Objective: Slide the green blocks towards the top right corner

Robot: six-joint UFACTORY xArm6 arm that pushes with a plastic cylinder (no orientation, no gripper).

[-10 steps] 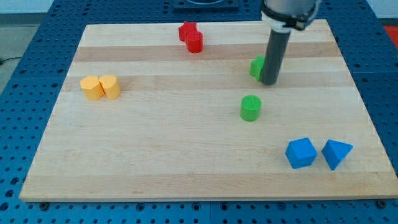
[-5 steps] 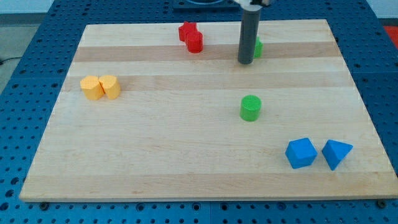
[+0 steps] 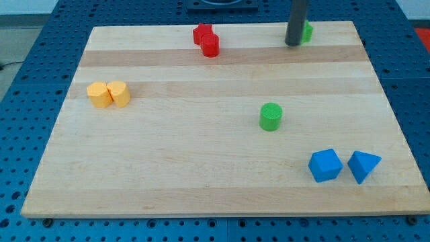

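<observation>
A green cylinder [image 3: 271,116] stands right of the board's middle. A second green block [image 3: 307,31], mostly hidden behind the rod so its shape is unclear, sits near the board's top edge, towards the top right. My tip [image 3: 293,44] rests on the board right against that block's left side. The green cylinder is well below my tip.
Two red blocks [image 3: 207,39] sit together at the top centre. Two yellow blocks [image 3: 108,94] sit side by side at the left. A blue cube [image 3: 325,165] and a blue wedge-shaped block [image 3: 363,165] sit at the lower right. The wooden board [image 3: 168,168] lies on a blue perforated table.
My tip has moved up and then to the right, pushing the upper green block from mid-right of the board up to the top edge. The green cylinder has not moved.
</observation>
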